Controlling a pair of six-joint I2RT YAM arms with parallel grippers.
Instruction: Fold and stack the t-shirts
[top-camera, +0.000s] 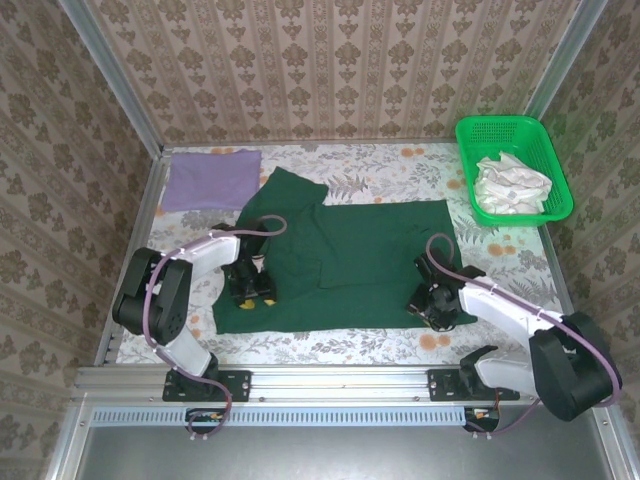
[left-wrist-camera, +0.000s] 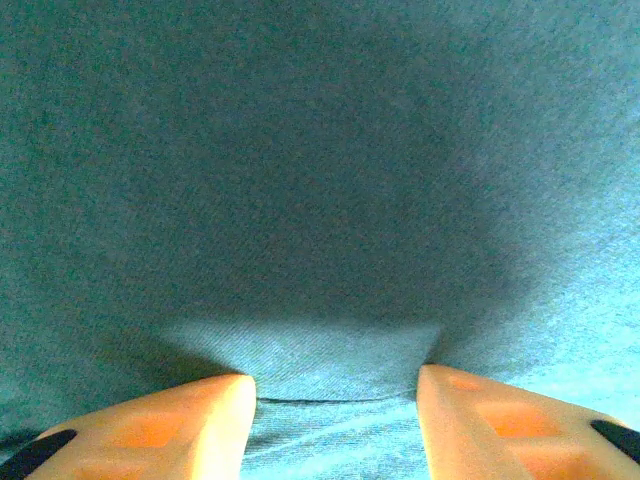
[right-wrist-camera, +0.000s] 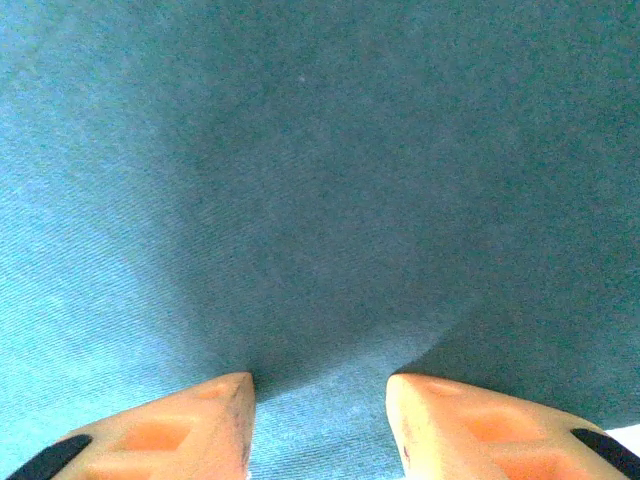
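The dark green t-shirt (top-camera: 370, 260) lies spread flat mid-table. It looks soft, light and limp, so it will sag and crease unless lifted by two corners at once. The left gripper (top-camera: 252, 290) presses on its near-left edge and the right gripper (top-camera: 437, 305) on its near-right corner. Both have their fingers apart, with a low ridge of cloth between the left fingertips (left-wrist-camera: 225, 400). The lilac t-shirt (top-camera: 210, 178) lies folded just beyond its far-left sleeve. The near hem shows between the arms, but how many layers sit between the fingertips cannot be told.

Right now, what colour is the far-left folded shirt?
The folded shirt is plain pale lilac; top external view shows it best.
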